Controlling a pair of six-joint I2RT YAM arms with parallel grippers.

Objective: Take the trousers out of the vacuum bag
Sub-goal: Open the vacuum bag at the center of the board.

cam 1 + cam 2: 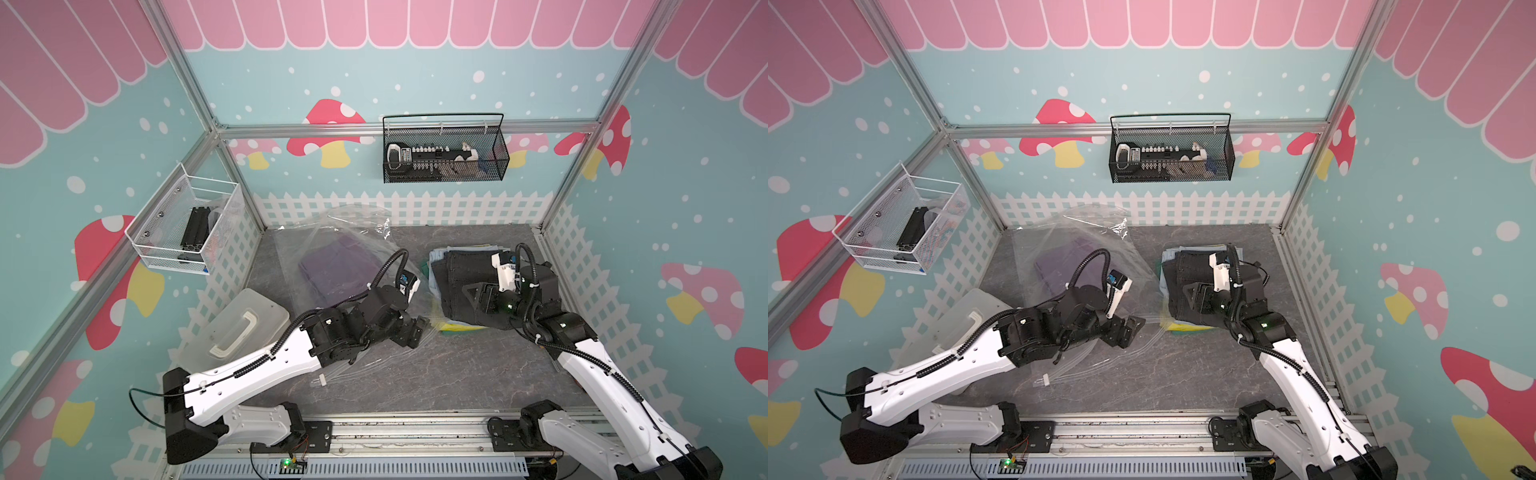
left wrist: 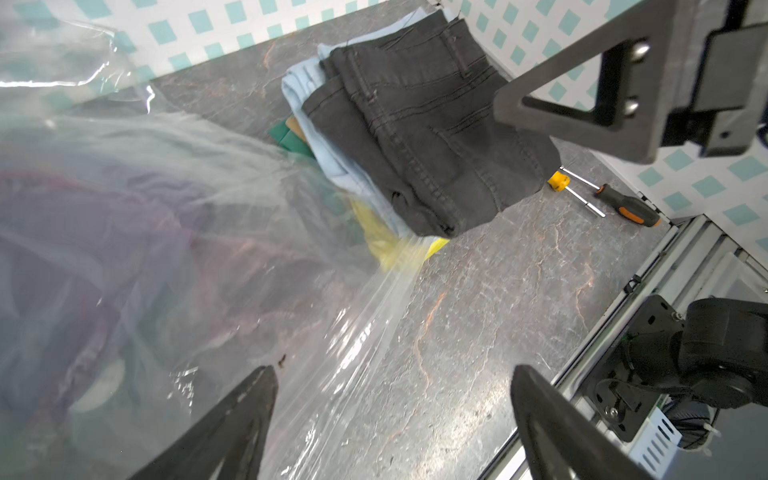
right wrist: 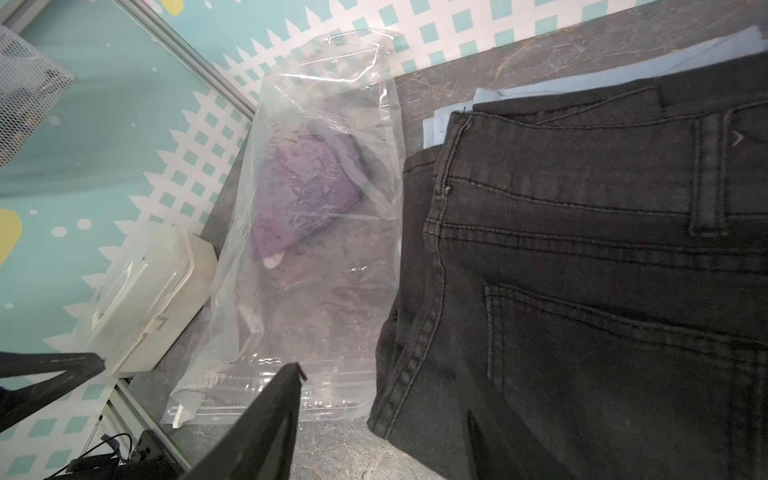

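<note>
now, purple trousers (image 1: pixel 332 266) lie inside the bag (image 1: pixel 353 232), far-left of the left hand (image 1: pixel 415 330), whose fingers stand apart over the bag's near right edge. right hand (image 1: pixel 473 291), also apart, hovers over the stack (image 1: pixel 461 266) touching the bag's right side. near-centre desk (image 1: pixel 436 374) is bare; a box (image 1: pixel 245 328) crowds the left wall.
</note>
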